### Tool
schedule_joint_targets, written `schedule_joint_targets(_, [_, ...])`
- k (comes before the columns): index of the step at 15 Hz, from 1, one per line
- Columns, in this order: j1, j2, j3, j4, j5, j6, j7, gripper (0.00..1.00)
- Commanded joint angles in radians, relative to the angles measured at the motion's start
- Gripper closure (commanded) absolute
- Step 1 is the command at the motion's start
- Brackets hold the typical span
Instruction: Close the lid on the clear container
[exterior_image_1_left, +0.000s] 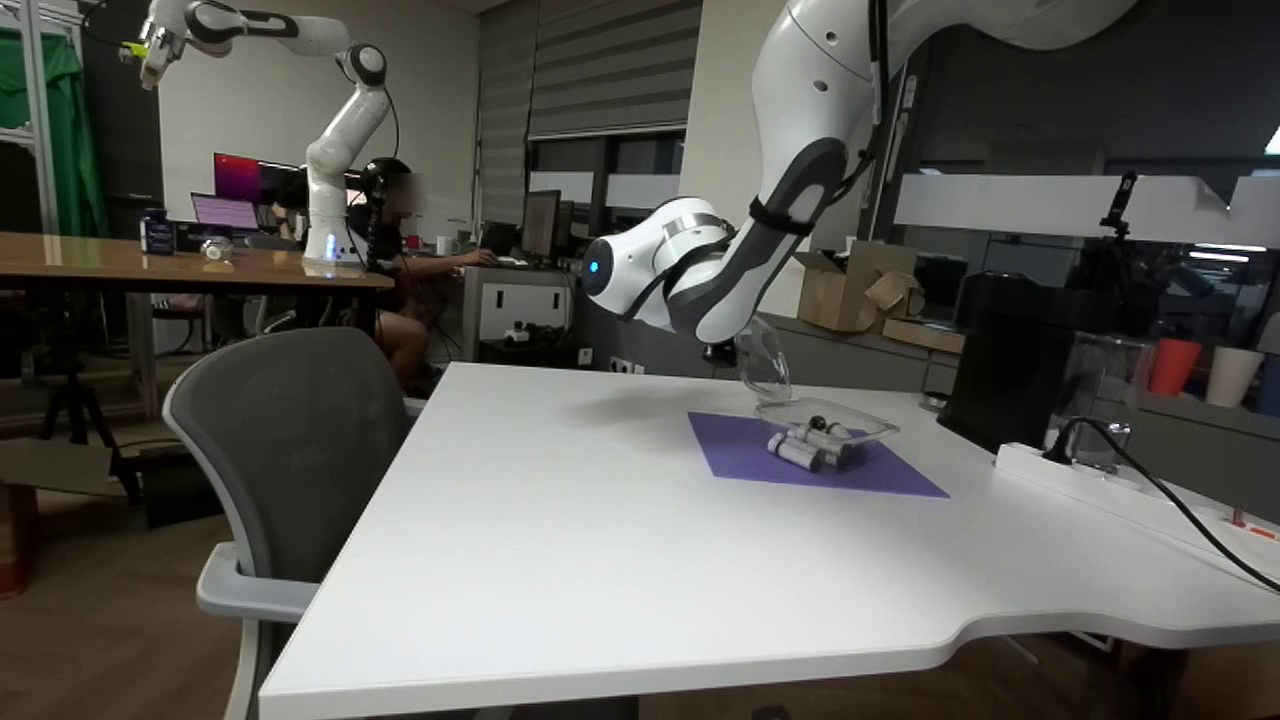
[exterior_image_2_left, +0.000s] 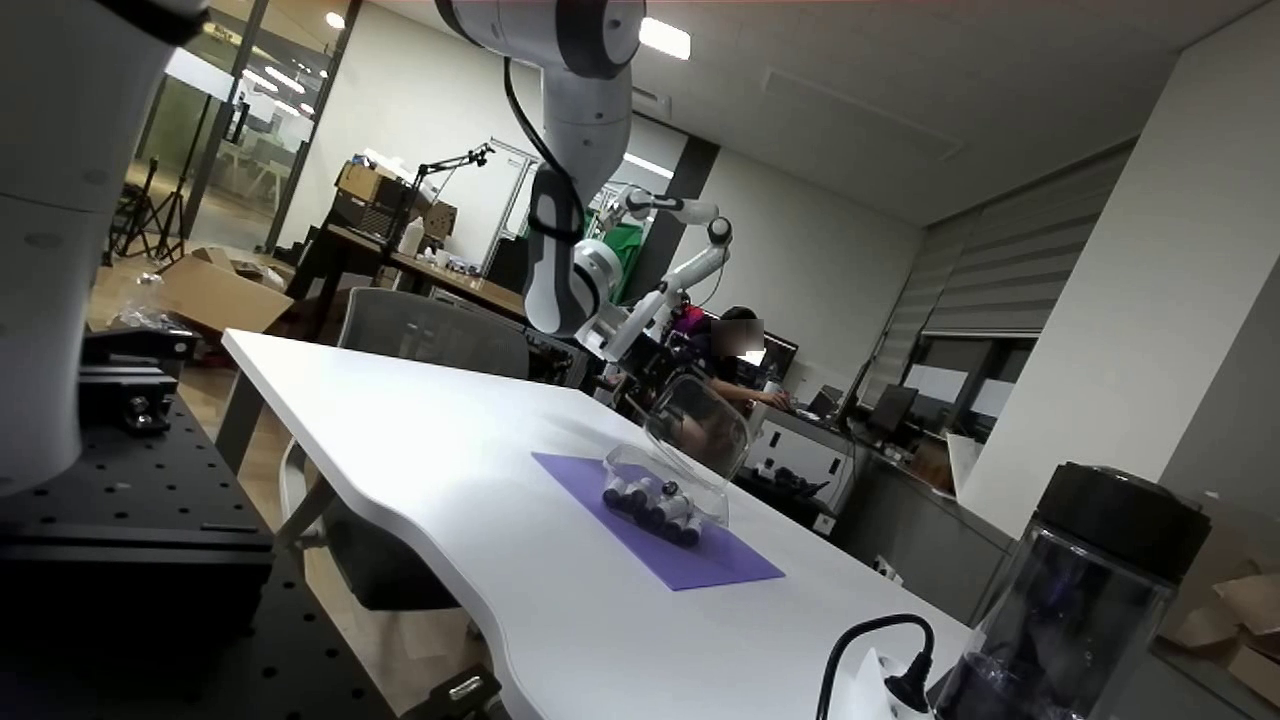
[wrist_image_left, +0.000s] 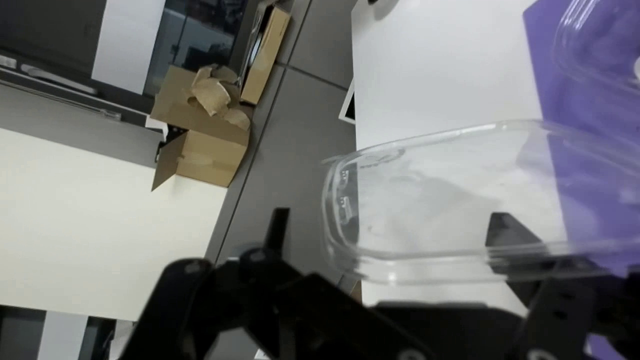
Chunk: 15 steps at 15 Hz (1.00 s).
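The clear container sits on the purple mat with its base holding several small white cylinders with dark ends. It also shows in an exterior view, and its corner shows in the wrist view. Its clear lid stands raised at the container's far side; it also shows in an exterior view. My gripper is open, fingers wide apart, close to the lid. One finger shows through the lid; the other is beyond the lid's end. Contact cannot be told. In an exterior view the gripper is beside the lid.
A white power strip with a black cable lies on the table's side. A black box and a clear jar stand near it. A grey chair is at the table's edge. A cardboard box lies beyond the table.
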<state>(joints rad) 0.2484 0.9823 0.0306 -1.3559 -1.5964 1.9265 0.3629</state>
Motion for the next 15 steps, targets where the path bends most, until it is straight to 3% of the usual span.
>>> schedule_joint_targets(1, [-0.009, -0.038, 0.036, 0.015, 0.141, -0.11, -0.158, 0.0])
schedule_joint_targets(8, [0.013, -0.11, 0.05, 0.018, 0.323, -0.297, -0.331, 0.0])
schedule_joint_targets(15, [-0.044, -0.182, 0.058, -0.08, 0.468, -0.263, -0.308, 0.0])
